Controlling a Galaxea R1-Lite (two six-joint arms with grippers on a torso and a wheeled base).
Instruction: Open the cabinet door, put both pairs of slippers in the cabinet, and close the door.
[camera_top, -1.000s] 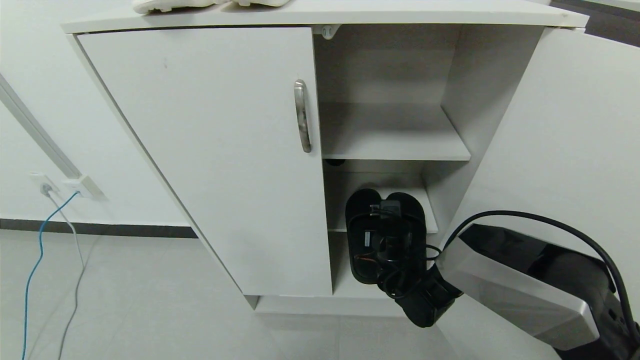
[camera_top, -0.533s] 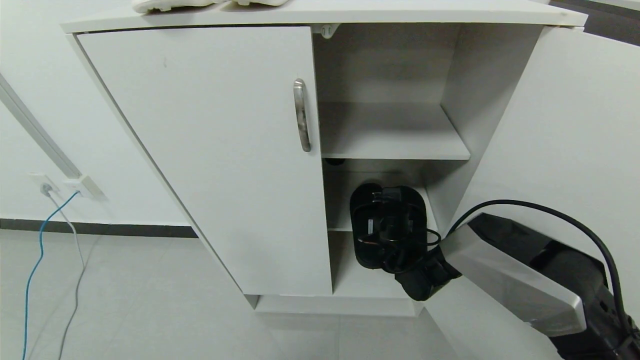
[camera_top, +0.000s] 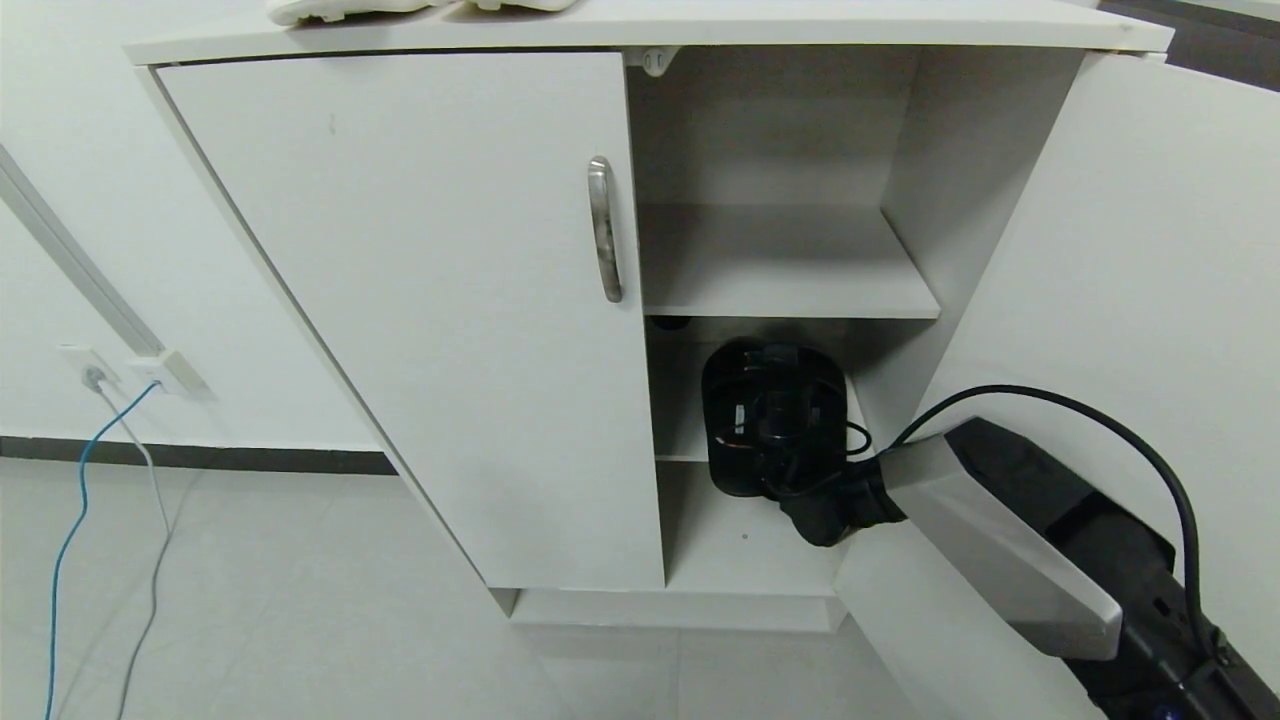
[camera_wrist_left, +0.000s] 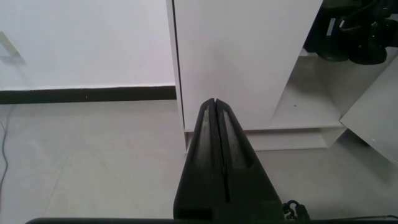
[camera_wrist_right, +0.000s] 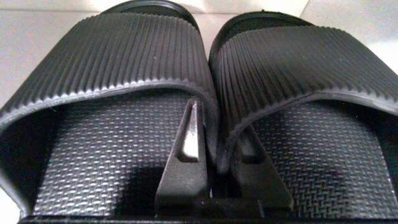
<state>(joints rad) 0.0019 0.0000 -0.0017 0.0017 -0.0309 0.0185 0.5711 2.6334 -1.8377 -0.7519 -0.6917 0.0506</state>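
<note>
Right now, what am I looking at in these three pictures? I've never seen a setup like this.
It's a two-armed robot. The wide picture comes from its head camera, facing a white cabinet whose right door is open. The other two come from wrist cameras. The right end effector, a two-fingered clamp, pinches a pair of black slippers together at the open half. The left end effector is shut, empty, above the floor. On the cabinet's top lie white slippers.

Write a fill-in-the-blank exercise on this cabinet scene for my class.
1. The right gripper holds a pair of ___ slippers.
2. The left door of the cabinet is ___.
3. The white pair lies on ___ of the cabinet.
4. The left gripper has its fingers ___.
Missing words: black; closed; top; shut.
</note>
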